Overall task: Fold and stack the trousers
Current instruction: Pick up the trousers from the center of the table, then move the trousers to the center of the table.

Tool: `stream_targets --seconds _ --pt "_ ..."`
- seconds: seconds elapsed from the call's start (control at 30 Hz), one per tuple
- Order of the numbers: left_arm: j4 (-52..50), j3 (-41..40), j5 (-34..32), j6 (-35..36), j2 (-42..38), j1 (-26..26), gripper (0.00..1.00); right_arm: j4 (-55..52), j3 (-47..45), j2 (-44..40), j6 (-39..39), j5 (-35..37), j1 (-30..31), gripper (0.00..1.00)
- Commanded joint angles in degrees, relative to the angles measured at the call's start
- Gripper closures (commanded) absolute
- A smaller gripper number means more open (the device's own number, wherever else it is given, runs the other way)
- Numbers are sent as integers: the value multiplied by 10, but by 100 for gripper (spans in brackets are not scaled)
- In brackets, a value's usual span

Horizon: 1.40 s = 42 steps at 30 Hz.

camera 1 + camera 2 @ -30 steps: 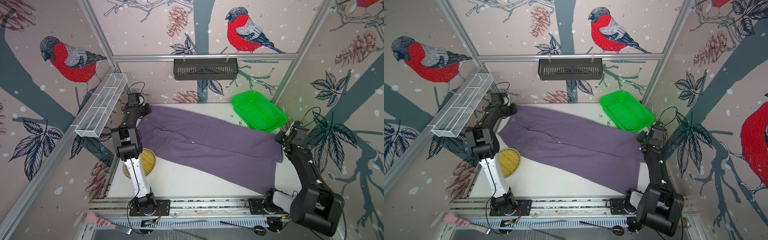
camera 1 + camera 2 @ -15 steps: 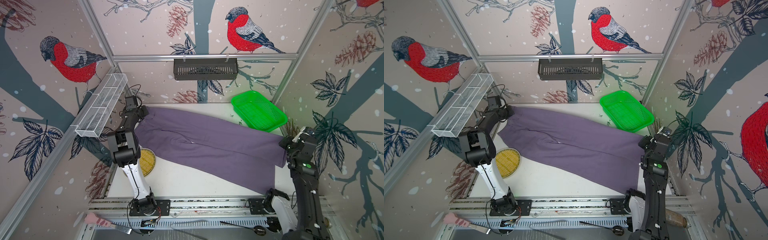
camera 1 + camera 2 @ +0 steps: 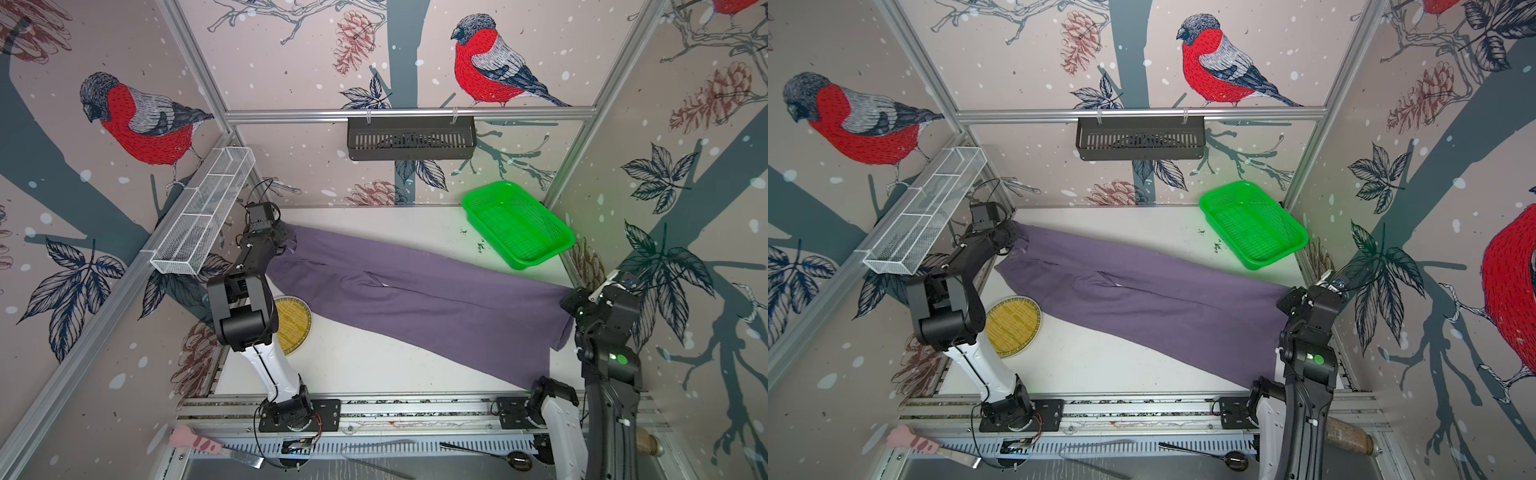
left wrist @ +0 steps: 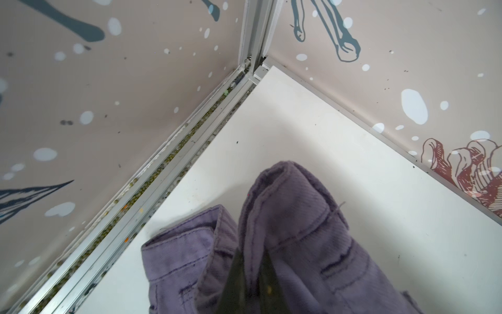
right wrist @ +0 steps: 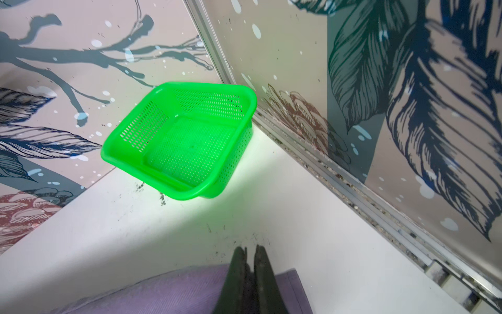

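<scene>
The purple-grey trousers [image 3: 415, 299] [image 3: 1142, 291] lie stretched slantwise over the white table [image 3: 374, 365], waist at the far left, leg ends at the right. My left gripper [image 3: 286, 243] [image 3: 1016, 237] is shut on the waistband. In the left wrist view a ridge of waistband [image 4: 293, 217] stands up between the dark fingers [image 4: 233, 285] of that gripper [image 4: 251, 288]. My right gripper [image 3: 567, 300] [image 3: 1283, 301] is shut on the leg hem and holds that end up off the table. The right wrist view shows this gripper [image 5: 250, 251] pinching the hem [image 5: 163, 293].
A green basket [image 3: 517, 226] [image 5: 179, 141] sits at the far right corner. A round yellow mat [image 3: 293, 324] lies by the left arm's base. A white wire rack [image 3: 203, 216] and a black rack [image 3: 411, 137] hang on the walls. Utensils lie along the front rail [image 3: 374, 451].
The right arm has swung upright and raised the hem end of the trousers. The left arm has drawn the waistband slightly toward the left wall. Both grips stay shut.
</scene>
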Motion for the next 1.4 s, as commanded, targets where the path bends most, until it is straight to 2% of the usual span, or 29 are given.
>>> stream_targets --seconds 0.0,0.2,0.33,0.43,0.57,0.8,0.97,1.13,1.27,1.37 --pt "60 -32 -58 -34 -26 8 100 -20 8 -12 39 27 5 91" --pt "81 -83 -68 -65 -49 20 100 -63 -6 -34 117 30 12 90" --pt "99 -116 -52 -84 -64 37 100 -88 -10 -50 127 50 15 90" --pt "90 -118 -50 -76 -69 38 100 -84 -24 -51 129 3 26 90" --pt "64 -105 -1 -65 -65 38 100 -72 -64 -41 162 -68 45 89" --pt "51 -130 65 -64 -73 37 100 -60 -84 -1 198 -16 142 90" --pt "16 -134 102 -64 -66 25 100 3 -132 54 267 54 265 89" --pt "-20 -138 126 -64 -54 7 100 61 -156 139 318 97 363 89" --pt "-53 -129 123 -56 -28 -10 100 75 -165 214 332 111 380 90" --pt "-57 -127 130 -61 -13 -11 100 95 -177 236 343 114 381 91"
